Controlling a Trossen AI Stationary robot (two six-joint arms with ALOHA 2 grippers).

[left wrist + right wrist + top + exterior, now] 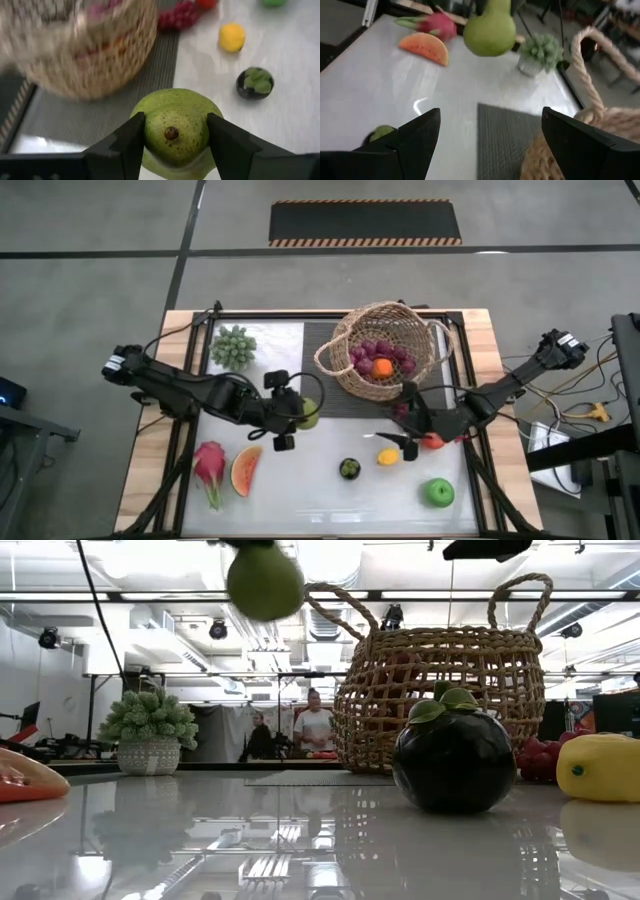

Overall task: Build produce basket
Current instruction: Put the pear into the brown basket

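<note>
Pear (pixel 176 131) sits clamped in the left gripper (pixel 175 137), lifted off the tabletop (pixel 330 490) beside the basket (pixel 385 350). Right gripper (pixel 487 140) gapes apart, apparently empty, near the lemon (pixel 388 456).

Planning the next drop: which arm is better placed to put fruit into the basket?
Left. Its gripper is shut on the green pear, lifted off the table beside the basket. The right gripper is open and empty.

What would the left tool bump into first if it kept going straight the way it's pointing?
Probably the table. The left tool, shut on the green pear, points down at its open surface, though the depth is hard to judge.
</note>
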